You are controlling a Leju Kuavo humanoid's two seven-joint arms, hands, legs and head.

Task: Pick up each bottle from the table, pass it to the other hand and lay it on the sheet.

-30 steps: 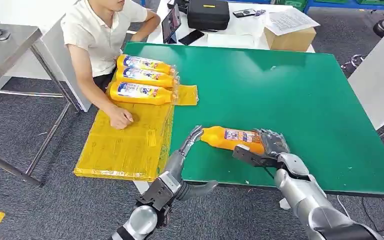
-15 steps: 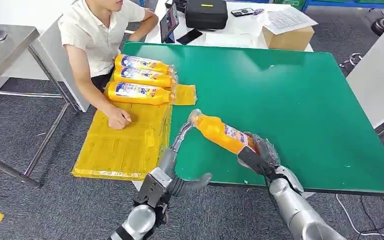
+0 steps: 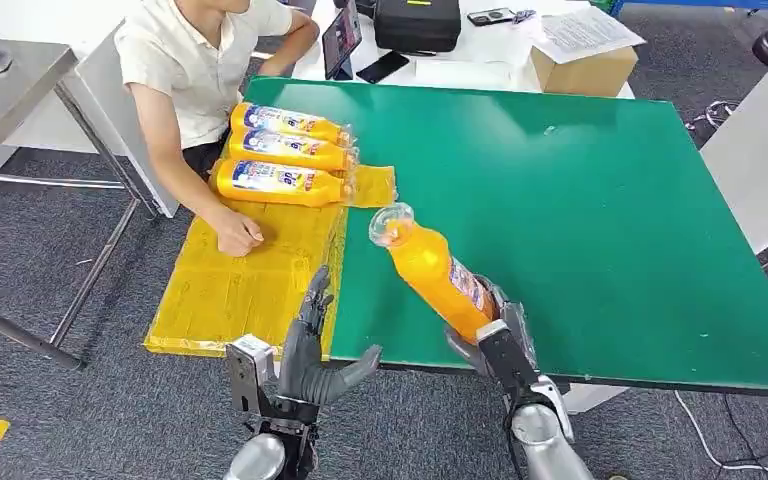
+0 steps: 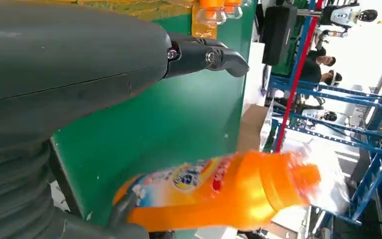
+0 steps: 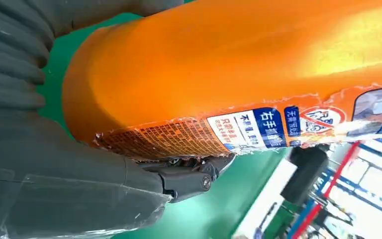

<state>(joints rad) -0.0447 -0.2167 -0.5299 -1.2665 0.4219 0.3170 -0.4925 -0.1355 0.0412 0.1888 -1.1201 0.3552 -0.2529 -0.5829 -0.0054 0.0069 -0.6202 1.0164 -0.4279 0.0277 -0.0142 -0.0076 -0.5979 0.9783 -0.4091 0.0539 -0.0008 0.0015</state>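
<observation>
While gripped by right hand (image 3: 487,335), orange bottle (image 3: 435,270) tilted above table (image 3: 600,200).

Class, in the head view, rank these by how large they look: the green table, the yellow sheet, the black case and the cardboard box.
1. Green table, largest by far.
2. Yellow sheet.
3. Black case and cardboard box: these look close in size, both lie far from the camera and the case is cut by the picture edge, so I would not rank them.
</observation>
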